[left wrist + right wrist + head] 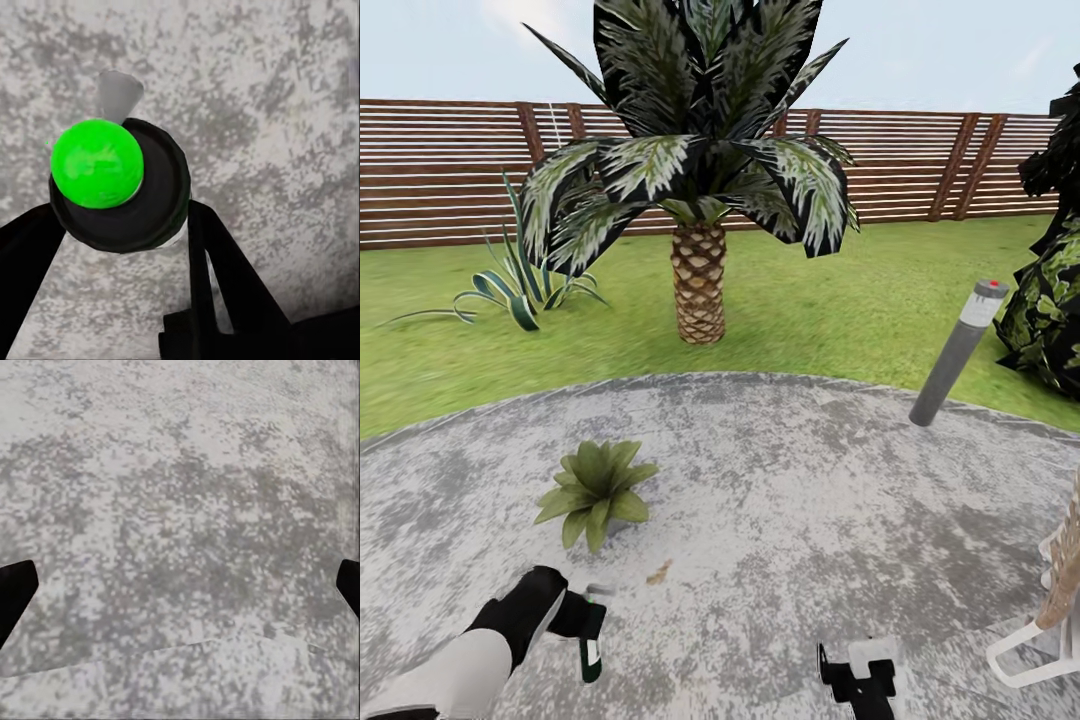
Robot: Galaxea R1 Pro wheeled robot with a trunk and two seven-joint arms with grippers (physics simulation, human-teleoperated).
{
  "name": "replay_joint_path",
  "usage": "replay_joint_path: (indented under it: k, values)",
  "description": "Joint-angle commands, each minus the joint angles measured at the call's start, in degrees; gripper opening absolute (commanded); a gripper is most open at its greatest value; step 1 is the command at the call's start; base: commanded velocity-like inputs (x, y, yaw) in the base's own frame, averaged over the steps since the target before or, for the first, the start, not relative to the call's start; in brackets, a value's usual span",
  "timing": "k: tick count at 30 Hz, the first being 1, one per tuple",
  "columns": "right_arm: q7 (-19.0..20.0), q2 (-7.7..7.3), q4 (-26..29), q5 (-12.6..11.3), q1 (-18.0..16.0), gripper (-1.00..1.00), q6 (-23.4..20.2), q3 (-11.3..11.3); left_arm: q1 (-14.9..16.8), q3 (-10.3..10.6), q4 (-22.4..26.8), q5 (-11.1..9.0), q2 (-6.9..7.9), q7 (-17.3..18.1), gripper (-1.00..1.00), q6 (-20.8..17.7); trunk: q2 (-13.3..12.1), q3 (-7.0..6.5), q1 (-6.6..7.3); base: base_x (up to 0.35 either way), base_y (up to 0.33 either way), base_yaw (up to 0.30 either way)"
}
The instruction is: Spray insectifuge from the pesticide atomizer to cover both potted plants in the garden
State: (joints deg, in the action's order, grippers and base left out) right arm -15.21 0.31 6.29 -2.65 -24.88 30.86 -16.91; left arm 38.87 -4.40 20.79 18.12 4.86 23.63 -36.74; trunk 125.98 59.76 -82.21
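Note:
I hold the pesticide atomizer low over the grey patio of the garden, with my left gripper shut on it. Its white nozzle points toward one potted plant, a low rosette of green leaves a short way beyond it. In the left wrist view the atomizer shows a bright green round end on a dark body, sitting between the black fingers. My right gripper hangs open over bare paving, its fingertips far apart.
A palm tree stands on the lawn behind the patio, with a striped agave to its left. A grey bollard lamp leans at the patio's right edge, near a dark shrub. White furniture sits at the near right. A brown slatted fence closes the back.

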Motion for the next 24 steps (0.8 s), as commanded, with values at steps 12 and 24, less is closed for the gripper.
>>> replay_joint_path:
  k: [12, 24]
  values:
    - [-0.4, 0.07, 0.0, -0.3, 0.1, 1.00, 0.1, -0.6, -0.6, -0.7, 1.4, 0.9, 0.06, 0.3, -1.00, -0.2, 0.0, 0.05, -0.02, 0.231, -0.164, 0.077]
    - [-0.3, 0.13, 0.0, -0.3, 0.3, 1.00, 0.1, -0.7, -0.6, -0.7, 1.4, 1.0, 0.06, 0.2, -1.00, -0.3, 0.0, 0.05, -0.02, 0.074, -0.011, 0.137]
